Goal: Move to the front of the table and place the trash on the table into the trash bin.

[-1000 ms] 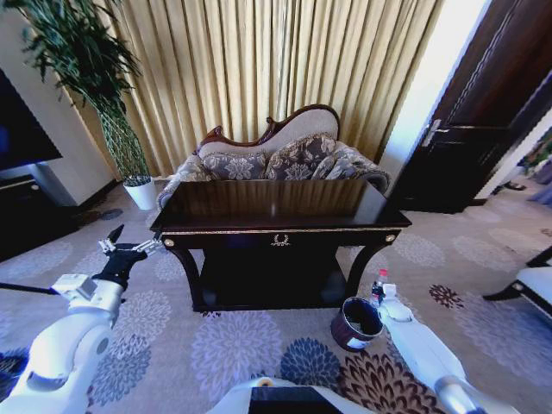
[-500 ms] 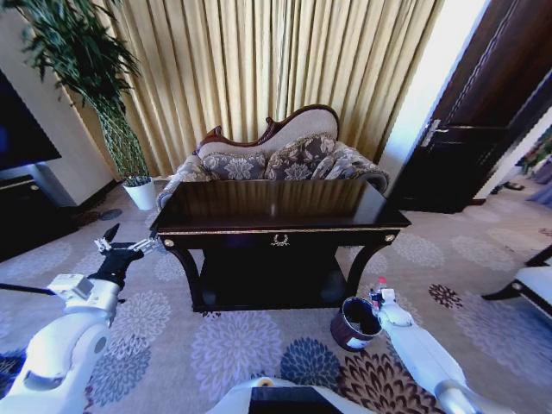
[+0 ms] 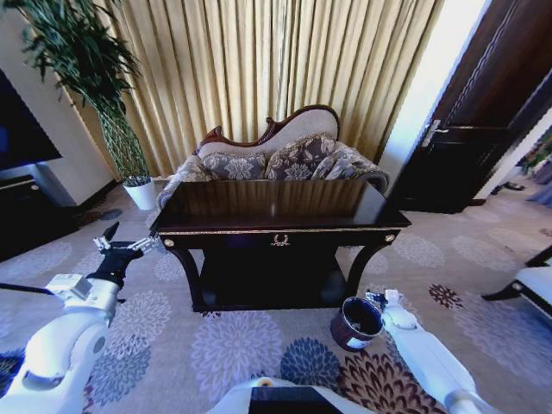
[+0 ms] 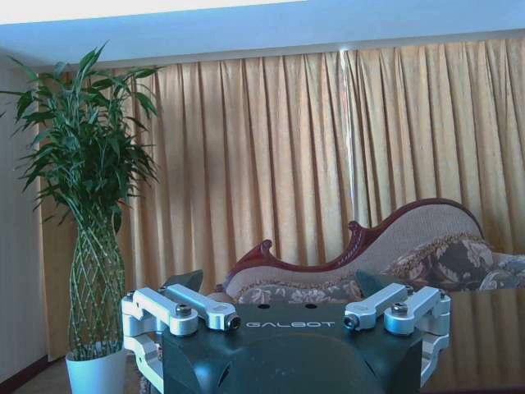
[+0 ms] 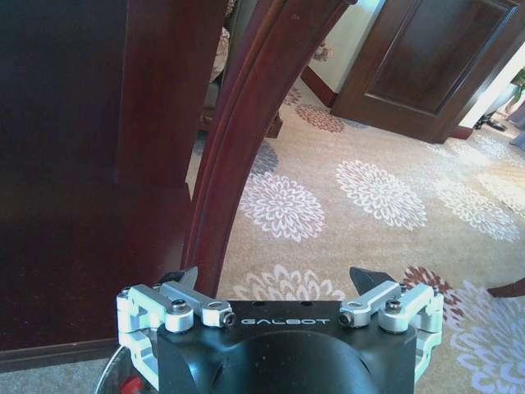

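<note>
The trash bin (image 3: 356, 322) stands beside the tabletop's (image 3: 276, 200) leg — right hand (image 3: 377, 299), marked GALBOT, spread above it. The red-capped bottle it held is gone; left hand (image 3: 116, 242) hovers spread.

Table (image 3: 280, 226) leg crowds trash bin (image 3: 355, 323); carpet (image 3: 233, 345) open.

You're looking at the dark glossy table (image 3: 276, 203) standing before you; the round dark bin (image 3: 356, 323) is sitting on the carpet just beside its right leg.
</note>
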Tool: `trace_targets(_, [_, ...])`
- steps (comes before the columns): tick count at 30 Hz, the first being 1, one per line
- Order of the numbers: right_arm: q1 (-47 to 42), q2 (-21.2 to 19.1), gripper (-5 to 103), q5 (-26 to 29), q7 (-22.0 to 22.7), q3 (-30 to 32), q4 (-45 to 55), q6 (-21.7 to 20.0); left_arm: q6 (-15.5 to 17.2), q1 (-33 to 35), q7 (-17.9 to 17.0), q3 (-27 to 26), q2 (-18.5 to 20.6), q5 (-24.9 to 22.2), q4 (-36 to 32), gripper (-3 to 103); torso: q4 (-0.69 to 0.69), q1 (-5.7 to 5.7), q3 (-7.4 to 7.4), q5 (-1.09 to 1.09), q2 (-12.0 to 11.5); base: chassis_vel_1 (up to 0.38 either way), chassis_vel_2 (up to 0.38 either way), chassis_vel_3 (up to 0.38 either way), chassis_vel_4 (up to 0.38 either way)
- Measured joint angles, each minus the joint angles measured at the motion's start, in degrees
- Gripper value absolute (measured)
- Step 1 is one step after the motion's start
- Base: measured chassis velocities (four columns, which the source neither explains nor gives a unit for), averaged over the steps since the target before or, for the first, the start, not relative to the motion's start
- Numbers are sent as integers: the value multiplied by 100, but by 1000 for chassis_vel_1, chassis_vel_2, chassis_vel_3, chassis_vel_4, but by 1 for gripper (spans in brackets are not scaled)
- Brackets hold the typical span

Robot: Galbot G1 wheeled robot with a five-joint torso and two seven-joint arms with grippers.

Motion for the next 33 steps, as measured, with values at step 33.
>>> trace_targets(33, [-1586,-1010,100,1468,853,835,4867,-321,-94,-5,46,-399,-201,-285,31,100,-2,0,0,0,0,0,0,0,0])
